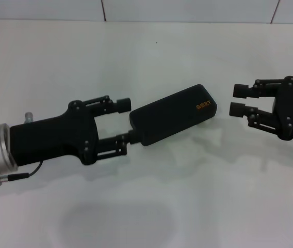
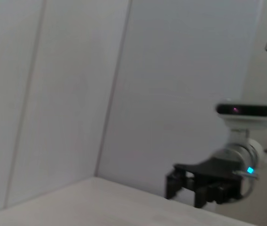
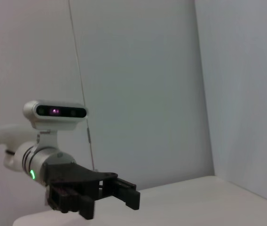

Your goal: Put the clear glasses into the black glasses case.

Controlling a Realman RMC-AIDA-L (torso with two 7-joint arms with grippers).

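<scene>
Black oblong hard-shell glasses case (image 1: 173, 114), lid shut, lying aslant at frame centre; left gripper (image 1: 124, 124), jaws spread, hovering well above the table by its left end, not touching it; right gripper (image 1: 240, 99) hovering clear at right, jaws parted, empty; clear glasses nowhere visible.

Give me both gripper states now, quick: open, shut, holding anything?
Left gripper: open, fingers in the air above and beside one end of the closed black glasses case, not clamped on it.
Right gripper: open, holding nothing, just off the case's other end.
</scene>
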